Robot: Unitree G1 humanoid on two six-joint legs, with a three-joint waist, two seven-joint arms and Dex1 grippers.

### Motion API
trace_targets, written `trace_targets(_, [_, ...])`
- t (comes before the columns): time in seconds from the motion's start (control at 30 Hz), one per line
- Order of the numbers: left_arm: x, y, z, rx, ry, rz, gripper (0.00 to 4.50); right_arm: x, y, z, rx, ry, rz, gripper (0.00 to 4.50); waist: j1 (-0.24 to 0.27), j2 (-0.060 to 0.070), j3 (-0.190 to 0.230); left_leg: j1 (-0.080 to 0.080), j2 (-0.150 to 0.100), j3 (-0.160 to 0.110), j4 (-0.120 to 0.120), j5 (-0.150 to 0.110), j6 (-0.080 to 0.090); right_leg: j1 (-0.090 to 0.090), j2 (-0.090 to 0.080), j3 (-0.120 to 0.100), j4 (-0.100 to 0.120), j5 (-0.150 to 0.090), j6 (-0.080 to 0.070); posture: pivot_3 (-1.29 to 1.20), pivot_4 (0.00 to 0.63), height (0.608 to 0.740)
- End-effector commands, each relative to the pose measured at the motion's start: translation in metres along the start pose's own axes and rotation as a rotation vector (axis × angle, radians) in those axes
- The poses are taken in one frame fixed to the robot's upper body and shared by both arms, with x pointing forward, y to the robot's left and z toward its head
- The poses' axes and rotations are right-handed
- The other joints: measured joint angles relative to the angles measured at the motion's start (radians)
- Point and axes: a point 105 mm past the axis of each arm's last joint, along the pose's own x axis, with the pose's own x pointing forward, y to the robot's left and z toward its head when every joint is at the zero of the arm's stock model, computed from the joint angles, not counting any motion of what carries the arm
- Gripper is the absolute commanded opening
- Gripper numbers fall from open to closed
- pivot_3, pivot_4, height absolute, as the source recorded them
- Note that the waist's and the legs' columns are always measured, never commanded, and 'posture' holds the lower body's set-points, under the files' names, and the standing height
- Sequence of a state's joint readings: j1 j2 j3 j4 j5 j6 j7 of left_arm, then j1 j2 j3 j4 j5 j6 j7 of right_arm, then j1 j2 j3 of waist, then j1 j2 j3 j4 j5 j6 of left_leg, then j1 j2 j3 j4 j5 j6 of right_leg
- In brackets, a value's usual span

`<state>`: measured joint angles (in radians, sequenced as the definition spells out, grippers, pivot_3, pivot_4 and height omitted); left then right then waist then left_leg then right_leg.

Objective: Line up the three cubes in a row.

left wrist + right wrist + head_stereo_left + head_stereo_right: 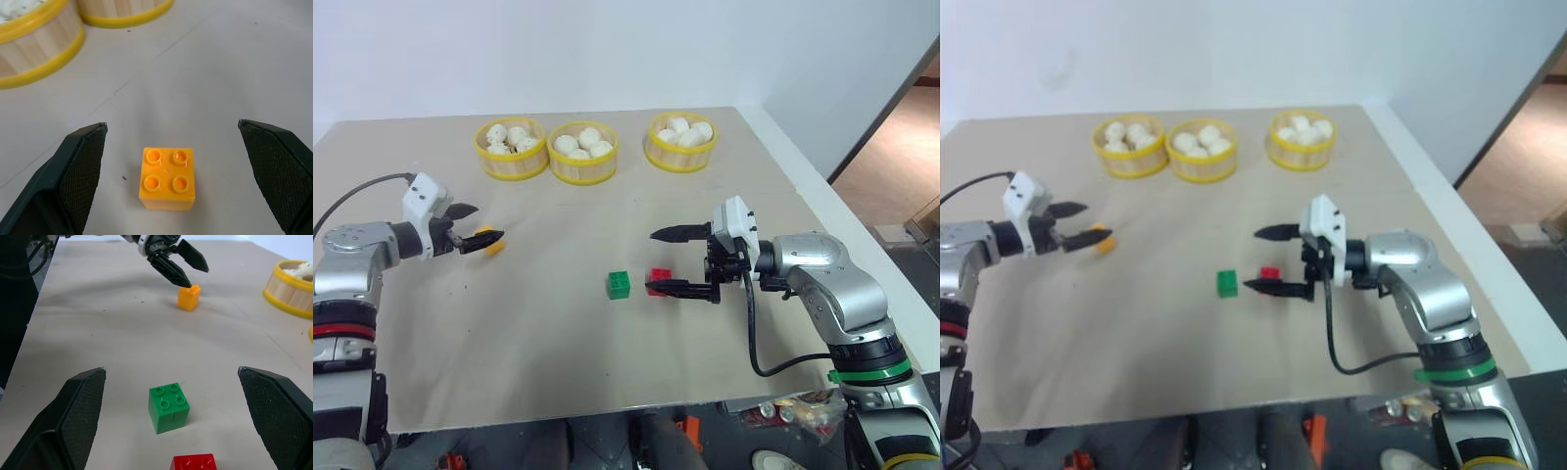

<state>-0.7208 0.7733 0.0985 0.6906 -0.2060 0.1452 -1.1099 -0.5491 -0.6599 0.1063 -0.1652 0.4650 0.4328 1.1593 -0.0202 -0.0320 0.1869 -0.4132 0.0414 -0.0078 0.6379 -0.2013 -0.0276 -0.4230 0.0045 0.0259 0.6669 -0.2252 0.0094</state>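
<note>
Fingers of both grippers spread wide, holding nothing: left gripper by the orange cube, right gripper by the red cube. Green cube just left of red; orange far left. Studded tops. Beige table, white wall.

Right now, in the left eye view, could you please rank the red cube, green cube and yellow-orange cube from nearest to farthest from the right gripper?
1. red cube, beside the right gripper
2. green cube, just left of red
3. yellow-orange cube, far left

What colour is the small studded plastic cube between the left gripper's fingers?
Yellow-orange: the small studded plastic cube shows best in the left wrist view.
</note>
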Motion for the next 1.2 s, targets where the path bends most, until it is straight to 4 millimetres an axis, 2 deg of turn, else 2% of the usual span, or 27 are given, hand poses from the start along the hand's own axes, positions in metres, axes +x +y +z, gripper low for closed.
trace_targets(0.03, [0.003,0.004,-0.001,0.055,0.028,-0.008,4.46,-0.004,-0.001,0.008,-0.039,-0.004,-0.004,4.50,0.000,0.000,0.000,0.000,0.000,0.000,0.000,0.000,0.000,0.000,0.000,0.000,0.000,0.000,0.000,0.00,0.150,0.740])
trace_targets(0.27, [0.013,0.004,-0.027,0.042,0.121,-0.014,4.46,-0.007,0.000,0.007,-0.034,0.010,-0.011,4.50,-0.001,0.000,0.000,0.000,0.004,0.000,0.000,0.000,0.000,-0.001,0.005,0.000,0.000,0.001,-0.002,0.00,0.150,0.740])
trace_targets(0.33, [0.017,0.005,-0.029,0.004,0.116,-0.003,4.46,-0.008,0.001,0.007,-0.034,0.013,-0.011,4.50,-0.001,0.000,0.000,0.000,0.005,0.000,0.000,0.000,0.000,-0.001,0.006,0.000,0.000,0.001,-0.003,0.00,0.150,0.740])
trace_targets(0.43, [0.022,0.006,-0.029,-0.046,0.103,0.016,3.66,-0.009,0.001,0.008,-0.035,0.017,-0.011,4.50,-0.001,0.000,0.000,0.000,0.005,0.000,0.000,0.000,0.000,-0.001,0.006,0.000,0.001,0.002,-0.003,0.00,0.150,0.740])
trace_targets(0.63, [0.026,-0.001,-0.036,-0.071,0.118,-0.024,1.59,-0.010,0.002,0.008,-0.038,0.026,-0.008,4.50,-0.002,0.000,0.000,0.000,0.005,0.000,0.000,0.000,0.000,-0.001,0.006,0.001,0.001,0.002,-0.003,0.00,0.150,0.740])
trace_targets(0.67, [0.025,-0.002,-0.037,-0.073,0.117,-0.031,1.36,-0.010,0.003,0.008,-0.038,0.026,-0.008,4.50,-0.002,0.000,0.000,0.000,0.005,0.000,0.000,0.000,0.000,-0.001,0.006,0.001,0.001,0.002,-0.003,0.00,0.150,0.740])
trace_targets(0.83, [0.019,-0.011,-0.036,-0.013,0.127,-0.103,1.40,-0.011,0.004,0.008,-0.036,0.026,-0.006,4.50,-0.003,0.000,0.000,0.000,0.005,0.001,0.000,0.000,0.000,-0.001,0.006,0.001,0.001,0.002,-0.003,0.00,0.150,0.740])
trace_targets(0.9, [0.018,-0.021,-0.029,0.015,0.109,-0.155,1.40,-0.011,0.004,0.009,-0.025,0.016,-0.006,4.50,-0.003,0.000,0.000,0.000,0.005,0.002,0.000,0.000,0.000,-0.002,0.006,0.002,0.001,0.002,-0.003,0.00,0.150,0.740])
trace_targets(0.97, [0.020,-0.040,-0.018,0.070,0.092,-0.244,1.40,-0.011,0.005,0.009,-0.014,0.007,-0.002,4.50,-0.003,0.000,0.000,0.000,0.005,0.002,-0.001,0.000,0.000,-0.002,0.006,0.002,0.001,0.002,-0.003,0.00,0.150,0.740])
trace_targets(1.03, [0.020,-0.067,-0.009,0.124,0.095,-0.343,1.40,-0.011,0.006,0.009,-0.015,0.008,0.005,4.50,-0.003,0.000,0.000,0.000,0.006,0.002,0.000,0.000,0.000,-0.002,0.006,0.003,0.001,0.002,-0.003,0.00,0.150,0.740])
trace_targets(1.13, [0.016,-0.112,-0.007,0.196,0.119,-0.493,1.40,-0.011,0.006,0.008,-0.019,0.010,0.009,4.50,-0.003,0.000,0.000,0.001,0.006,0.002,0.000,0.000,0.000,-0.002,0.006,0.003,0.001,0.002,-0.003,0.00,0.150,0.740])
trace_targets(1.2, [0.016,-0.132,-0.008,0.213,0.121,-0.550,1.40,-0.010,0.006,0.008,-0.023,0.012,0.012,4.50,-0.003,0.000,0.000,0.001,0.006,0.002,0.000,0.000,0.000,-0.002,0.006,0.004,0.001,0.002,-0.004,0.00,0.150,0.740])
